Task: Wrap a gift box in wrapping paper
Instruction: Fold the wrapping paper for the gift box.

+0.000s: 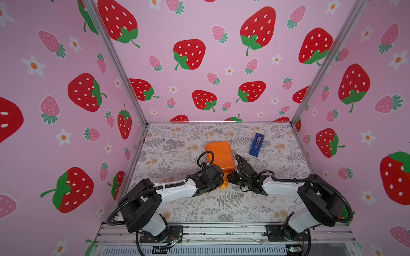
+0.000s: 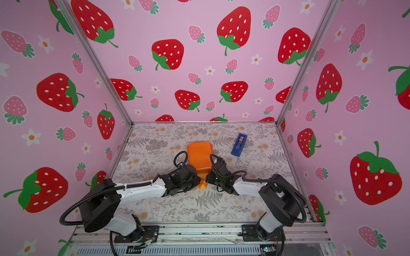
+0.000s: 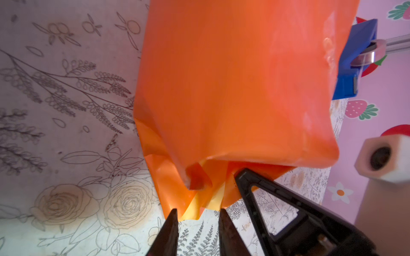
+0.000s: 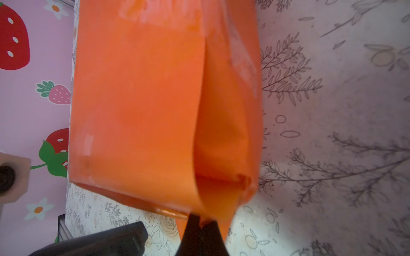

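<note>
Right gripper (image 4: 200,223): clamped on the tail of the wrapping paper (image 1: 219,155); left gripper (image 3: 197,213): jaws narrowly apart astride that crumpled end flap. Handling: draw the flap taut and crease it against the box end, slowly, lest it tear. Paper: thin, glossy orange outside, dull yellow inside, a boxy sleeve in the middle of the table (image 1: 177,141), presumably hiding the gift box.

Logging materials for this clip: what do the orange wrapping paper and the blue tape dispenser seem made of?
Wrapping paper: thin glossy paper or film, judging by its sheen, soft creases and duller yellow underside. Tape dispenser: probably hard plastic, smooth and blue, with crisp moulded edges.
</note>
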Controlling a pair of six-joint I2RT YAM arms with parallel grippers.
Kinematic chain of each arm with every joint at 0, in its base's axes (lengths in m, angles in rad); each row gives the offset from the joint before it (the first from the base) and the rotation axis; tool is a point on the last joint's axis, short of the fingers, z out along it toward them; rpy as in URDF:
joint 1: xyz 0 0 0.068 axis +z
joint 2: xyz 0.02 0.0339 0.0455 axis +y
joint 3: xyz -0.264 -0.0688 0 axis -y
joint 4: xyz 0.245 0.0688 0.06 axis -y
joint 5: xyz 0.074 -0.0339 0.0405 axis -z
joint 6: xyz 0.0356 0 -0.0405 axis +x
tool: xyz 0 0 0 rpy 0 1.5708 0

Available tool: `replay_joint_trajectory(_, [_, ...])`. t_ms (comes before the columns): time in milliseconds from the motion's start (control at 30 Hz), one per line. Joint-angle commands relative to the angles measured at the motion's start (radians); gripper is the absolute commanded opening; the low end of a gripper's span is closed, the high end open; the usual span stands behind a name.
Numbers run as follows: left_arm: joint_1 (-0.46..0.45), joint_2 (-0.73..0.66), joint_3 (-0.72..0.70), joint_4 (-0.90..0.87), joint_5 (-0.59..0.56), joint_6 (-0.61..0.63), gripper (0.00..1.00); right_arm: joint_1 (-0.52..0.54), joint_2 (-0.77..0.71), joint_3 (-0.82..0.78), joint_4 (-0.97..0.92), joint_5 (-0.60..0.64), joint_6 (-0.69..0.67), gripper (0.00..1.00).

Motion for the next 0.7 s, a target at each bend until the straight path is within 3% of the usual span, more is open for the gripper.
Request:
replay_joint_trajectory(0, [0.003,-0.004,0.04,-0.046,-0.075,-0.03,0.32,0.016,-0.034,-0.012,0.025,-0.002,0.034,0.02])
replay_joint_trajectory(667, [0.019,0.048,0.03,-0.013,-0.08,-0.027,0.23,0.033,-0.032,-0.01,0.027,-0.002,0.048,0.01])
